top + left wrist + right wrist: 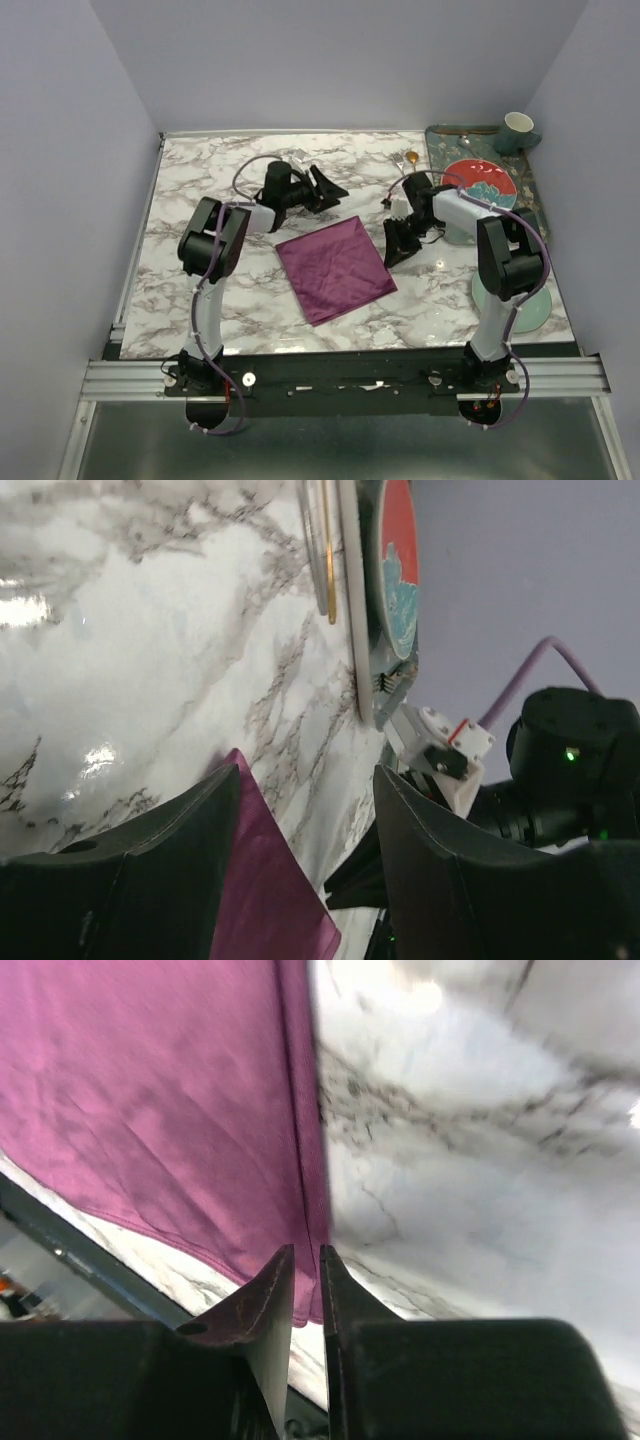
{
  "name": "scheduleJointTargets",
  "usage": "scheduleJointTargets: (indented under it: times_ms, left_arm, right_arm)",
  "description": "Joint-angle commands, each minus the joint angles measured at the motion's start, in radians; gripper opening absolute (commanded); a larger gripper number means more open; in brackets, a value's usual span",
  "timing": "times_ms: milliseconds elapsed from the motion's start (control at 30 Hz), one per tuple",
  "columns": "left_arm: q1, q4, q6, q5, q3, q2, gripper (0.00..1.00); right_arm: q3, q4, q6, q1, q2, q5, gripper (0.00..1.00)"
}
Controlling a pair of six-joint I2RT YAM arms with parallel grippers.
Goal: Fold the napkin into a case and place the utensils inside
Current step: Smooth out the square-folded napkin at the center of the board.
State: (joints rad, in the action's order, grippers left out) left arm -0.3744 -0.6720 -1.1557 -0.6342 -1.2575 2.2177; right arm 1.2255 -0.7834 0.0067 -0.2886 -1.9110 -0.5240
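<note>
Left claw (326, 185) (305, 780) pointing rightward, jaws spread wide, right claw (395, 246) (307, 1256) angled down, jaws nearly together

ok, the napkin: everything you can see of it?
The napkin is shiny plum-purple satin, a roughly square sheet with faint creases and a hem-like line just inside one edge. It lies folded over on the marble table, turned diamond-wise. The right gripper sits at its right edge, jaws nearly shut over that line; whether they pinch it is unclear. Nothing else visibly touches it.
</note>
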Motion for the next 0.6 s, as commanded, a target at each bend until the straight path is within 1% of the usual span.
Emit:
scheduleJointTargets:
  times_ms: [0,33,67,133,167,200,267,300,367,400,433,500,567]
  left_arm:
    - [0.098,0.439,0.523,-0.068,-0.020,-0.297,0.62]
    - [0.107,0.548,0.627,-0.056,-0.038,-0.324,0.61]
    - [0.114,0.753,0.866,-0.038,-0.069,-0.351,0.60]
    - [0.115,0.906,1.075,0.013,-0.076,-0.426,0.57]
    - [0.114,0.992,1.140,0.028,-0.050,-0.449,0.56]
    - [0.114,1.044,1.266,0.050,-0.045,-0.478,0.52]
    - [0.108,1.153,1.347,0.071,-0.033,-0.487,0.48]
    - [0.104,1.175,1.408,0.094,-0.026,-0.489,0.43]
    - [0.083,1.203,1.453,0.158,0.001,-0.493,0.37]
    - [0.071,1.209,1.473,0.183,0.012,-0.500,0.33]
    - [0.046,1.213,1.513,0.229,0.024,-0.507,0.31]
    - [0.019,1.226,1.548,0.254,0.069,-0.533,0.27]
    - [-0.026,1.233,1.593,0.286,0.101,-0.555,0.25]
  right_arm:
    - [0.138,-0.046,-0.106,-0.001,0.003,0.113,0.27]
    - [0.158,-0.051,-0.119,-0.001,0.000,0.125,0.28]
    - [0.170,-0.059,-0.137,-0.001,-0.005,0.143,0.29]
    - [0.204,-0.062,-0.152,-0.003,-0.013,0.171,0.32]
    - [0.212,-0.068,-0.158,-0.001,-0.022,0.167,0.33]
    - [0.224,-0.070,-0.157,-0.001,-0.028,0.139,0.35]
    - [0.232,-0.073,-0.140,-0.001,-0.045,0.105,0.37]
    - [0.235,-0.076,-0.133,-0.001,-0.066,0.075,0.38]
    - [0.246,-0.085,-0.117,-0.001,-0.091,0.058,0.39]
    - [0.244,-0.085,-0.117,-0.001,-0.105,0.042,0.40]
    - [0.233,-0.083,-0.114,-0.001,-0.108,0.038,0.40]
    - [0.223,-0.070,-0.109,-0.001,-0.112,0.025,0.42]
    - [0.213,-0.073,-0.103,-0.001,-0.120,0.018,0.42]
